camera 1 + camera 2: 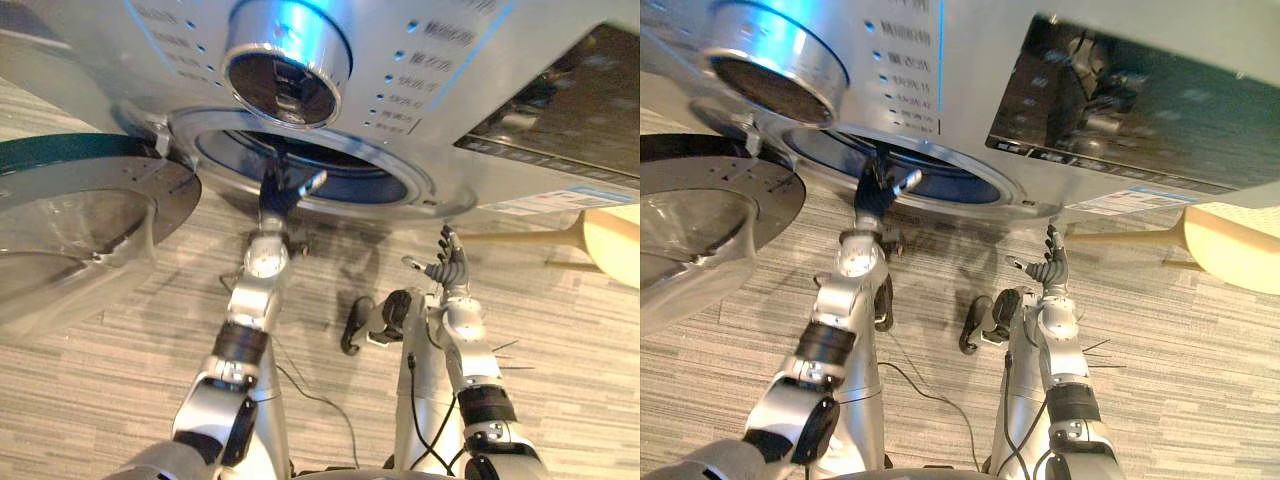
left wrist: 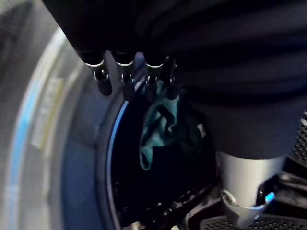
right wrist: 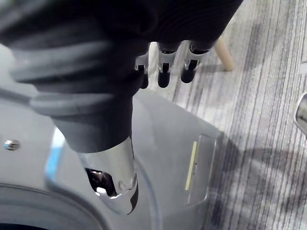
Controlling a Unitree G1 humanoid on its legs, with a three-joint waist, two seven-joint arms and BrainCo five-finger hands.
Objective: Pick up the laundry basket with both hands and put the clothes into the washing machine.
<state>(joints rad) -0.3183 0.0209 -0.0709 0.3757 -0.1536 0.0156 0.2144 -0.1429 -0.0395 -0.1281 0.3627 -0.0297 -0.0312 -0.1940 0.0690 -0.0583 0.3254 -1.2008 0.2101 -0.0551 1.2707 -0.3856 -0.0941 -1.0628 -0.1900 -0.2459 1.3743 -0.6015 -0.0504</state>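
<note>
Grey striped floor (image 1: 560, 340) lies below. Above it the right hand (image 1: 447, 268) hovers, fingers loosely straight. The left hand (image 1: 278, 195), fingers spread, is at the washing machine's (image 1: 500, 60) mouth beside the swung-out door (image 1: 90, 190). Inside, seemingly, lies a teal garment (image 2: 158, 129).

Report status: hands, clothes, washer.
Both open: left hand at the drum mouth, right hand over the floor. One teal garment inside. Way clear, door wide open.
</note>
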